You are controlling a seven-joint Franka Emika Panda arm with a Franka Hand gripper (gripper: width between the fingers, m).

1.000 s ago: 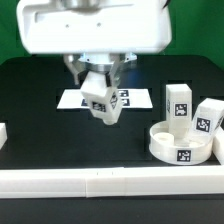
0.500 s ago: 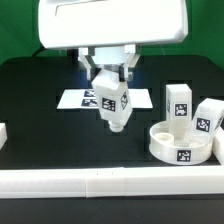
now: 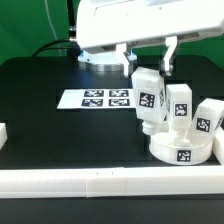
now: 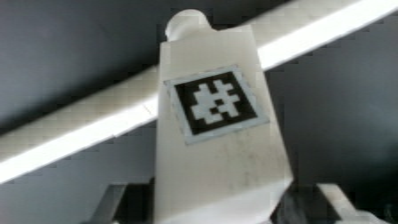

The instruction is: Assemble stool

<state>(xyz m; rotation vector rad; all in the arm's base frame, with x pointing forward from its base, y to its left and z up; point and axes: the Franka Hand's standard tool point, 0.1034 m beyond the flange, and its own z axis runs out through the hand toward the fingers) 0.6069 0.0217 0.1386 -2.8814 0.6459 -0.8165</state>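
a: exterior view first. where's the leg?
b: the leg (image 3: 150,98) hangs in the gripper (image 3: 149,72), clamped between its two fingers near the top end. it's just above the seat (image 3: 181,152), by the rim on the exterior view's left.
a: which way does it point?
b: long axis close to upright, tilted a little, free end down, tag face toward the camera. i can't tell whether the tip touches the rim.
a: anything hidden?
b: two other legs (image 3: 181,105) stand in or behind the seat, can't tell which. the arm is cut off at the top. the marker board (image 3: 105,98) lies apart.
a: wrist view?
b: the leg (image 4: 222,140) runs straight away from the gripper (image 4: 222,205), tag to the lens. its far tip is blurred. a rail (image 4: 80,130) crosses behind, and the fingers (image 4: 128,203) are cut off at the edge.
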